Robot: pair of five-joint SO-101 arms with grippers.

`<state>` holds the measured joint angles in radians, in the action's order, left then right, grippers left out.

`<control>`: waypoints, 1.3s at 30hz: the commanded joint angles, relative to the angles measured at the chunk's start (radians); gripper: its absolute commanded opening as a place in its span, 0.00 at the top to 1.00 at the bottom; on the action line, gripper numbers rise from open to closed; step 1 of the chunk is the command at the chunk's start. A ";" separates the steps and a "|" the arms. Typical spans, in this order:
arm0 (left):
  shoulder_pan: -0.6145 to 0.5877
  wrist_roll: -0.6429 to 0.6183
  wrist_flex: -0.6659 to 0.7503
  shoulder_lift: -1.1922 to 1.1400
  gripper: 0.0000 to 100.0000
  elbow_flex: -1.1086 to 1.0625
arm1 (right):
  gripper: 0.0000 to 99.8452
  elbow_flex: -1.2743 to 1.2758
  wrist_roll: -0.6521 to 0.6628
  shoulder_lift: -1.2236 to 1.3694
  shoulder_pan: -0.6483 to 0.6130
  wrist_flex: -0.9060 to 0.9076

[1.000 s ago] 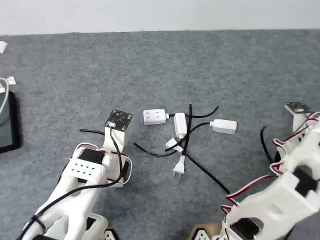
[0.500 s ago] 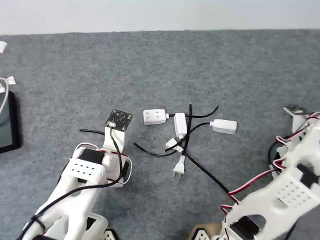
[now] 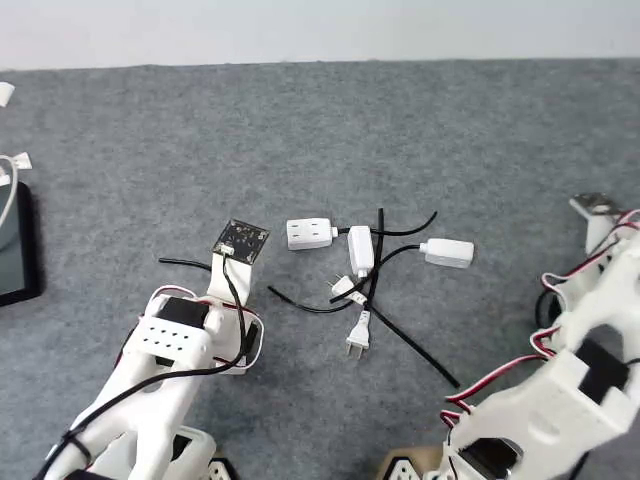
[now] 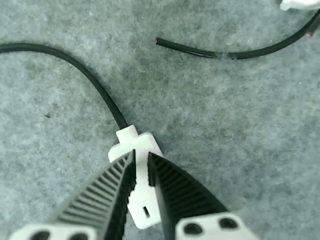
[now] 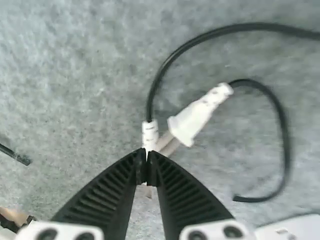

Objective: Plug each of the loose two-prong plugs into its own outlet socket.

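Left tool (image 4: 141, 157), all but closed, sits over a white plastic socket block (image 4: 127, 142) beneath its tips; right tool (image 5: 146, 157), closed, meets a small white cord plug (image 5: 149, 131) just ahead. Square, firm grips should precede any mating.

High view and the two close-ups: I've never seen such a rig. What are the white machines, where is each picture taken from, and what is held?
The white machines are two robot arms, left arm and right arm, side by side. The high view comes from a fixed camera looking down; each close-up from a camera on one arm's wrist. On the grey mat lie white sockets, loose plugs and black cords. Nothing is held: the left fingers are shut over what looks like a corded socket; the right fingers are shut near a white cord end beside another plug.
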<state>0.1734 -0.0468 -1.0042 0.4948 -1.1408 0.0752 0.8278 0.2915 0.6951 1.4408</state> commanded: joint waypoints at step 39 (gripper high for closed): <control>-0.032 0.014 0.017 -0.064 0.99 -0.027 | 0.99 0.373 0.150 -0.318 0.114 -0.292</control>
<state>0.1734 -0.0437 -1.0042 0.4948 -1.1408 0.4542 0.9766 0.0230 0.7963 1.1799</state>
